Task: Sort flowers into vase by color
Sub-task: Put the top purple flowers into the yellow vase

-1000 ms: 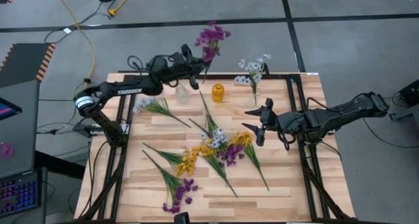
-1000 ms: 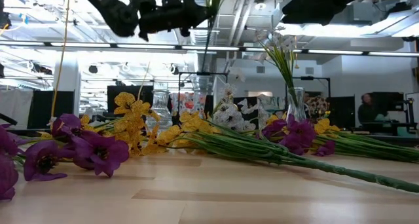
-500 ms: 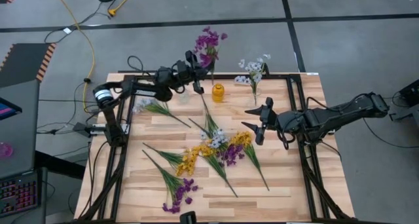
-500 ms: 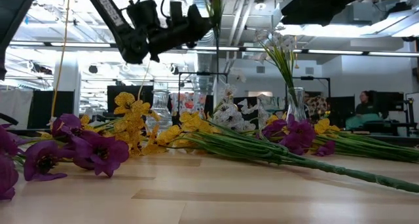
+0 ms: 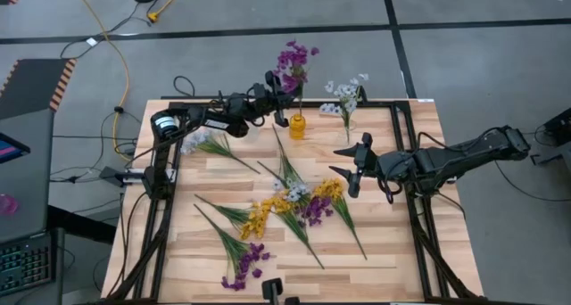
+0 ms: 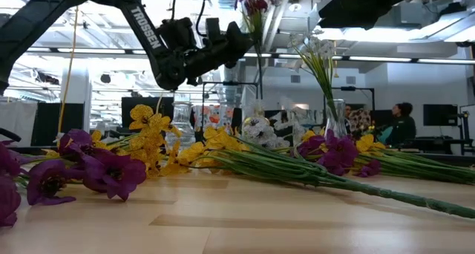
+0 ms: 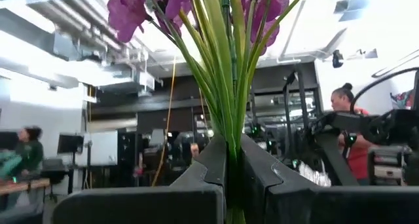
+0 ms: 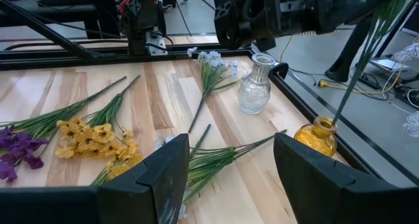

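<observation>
My left gripper [image 5: 273,109] is shut on a purple flower sprig [image 5: 293,59] at the table's far edge, over a small yellow vase [image 5: 297,125]. In the right wrist view the sprig's stem runs down to the yellow vase's [image 8: 319,133] mouth. A clear vase [image 5: 346,125] at the far right holds white flowers [image 5: 346,93] upright by their stems. Yellow, purple and white sprigs [image 5: 294,198] lie flat mid-table, a white one [image 5: 201,143] at the left, a purple one [image 5: 243,262] near the front. My right gripper [image 5: 350,168] hangs open right of the pile, touching nothing. My left gripper pinches the purple sprig's green stem bundle [image 7: 229,129] between its two fingers, below the leaves. The fingers come from the table's left, slanting upward, across the stem. The sprig stands nearly upright, blossoms up, its lower end [image 8: 334,120] at the yellow vase's mouth.
An empty clear glass vase [image 8: 255,84] stands left of the yellow one, under my left arm. Black frame rails [image 5: 401,162] run along the table's edges. People [image 6: 401,124] show in the room beyond the table.
My left gripper has sunk and moved toward the yellow vase with the purple sprig, its wrist tipping upward. The sprig has come down with it, more upright, and its stem end now reaches the yellow vase's mouth.
</observation>
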`<state>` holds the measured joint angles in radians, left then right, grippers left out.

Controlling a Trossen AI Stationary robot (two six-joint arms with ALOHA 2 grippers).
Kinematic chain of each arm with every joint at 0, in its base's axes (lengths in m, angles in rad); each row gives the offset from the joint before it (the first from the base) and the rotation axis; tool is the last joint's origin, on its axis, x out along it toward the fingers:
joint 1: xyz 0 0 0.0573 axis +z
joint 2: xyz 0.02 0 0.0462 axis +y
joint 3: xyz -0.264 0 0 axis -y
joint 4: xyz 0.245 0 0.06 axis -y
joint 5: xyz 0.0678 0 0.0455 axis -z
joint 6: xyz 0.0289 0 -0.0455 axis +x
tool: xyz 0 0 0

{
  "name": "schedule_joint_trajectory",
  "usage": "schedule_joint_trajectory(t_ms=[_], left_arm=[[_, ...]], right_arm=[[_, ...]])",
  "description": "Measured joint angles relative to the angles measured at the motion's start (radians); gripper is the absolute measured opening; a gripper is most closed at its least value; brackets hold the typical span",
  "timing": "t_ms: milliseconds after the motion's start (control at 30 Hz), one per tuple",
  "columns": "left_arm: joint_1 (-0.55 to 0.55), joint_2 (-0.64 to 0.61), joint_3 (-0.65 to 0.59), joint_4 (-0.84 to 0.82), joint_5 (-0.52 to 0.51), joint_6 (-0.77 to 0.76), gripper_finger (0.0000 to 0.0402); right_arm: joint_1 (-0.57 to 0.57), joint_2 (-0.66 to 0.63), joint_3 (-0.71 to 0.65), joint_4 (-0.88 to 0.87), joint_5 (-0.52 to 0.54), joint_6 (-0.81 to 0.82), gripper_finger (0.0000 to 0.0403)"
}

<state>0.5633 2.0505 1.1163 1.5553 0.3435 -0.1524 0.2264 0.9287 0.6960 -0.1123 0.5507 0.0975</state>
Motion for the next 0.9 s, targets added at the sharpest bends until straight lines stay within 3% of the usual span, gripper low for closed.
schedule_joint_trajectory(t_ms=[567,900], left_arm=[[0.032,-0.001,-0.003,-0.020,0.072,-0.015,0.0000],[0.028,-0.002,-0.003,-0.149,0.097,0.028,0.0013]], right_arm=[[0.000,0.000,0.000,0.000,0.000,0.000,0.0250],[0.000,0.000,0.000,0.000,0.000,0.000,0.0250]])
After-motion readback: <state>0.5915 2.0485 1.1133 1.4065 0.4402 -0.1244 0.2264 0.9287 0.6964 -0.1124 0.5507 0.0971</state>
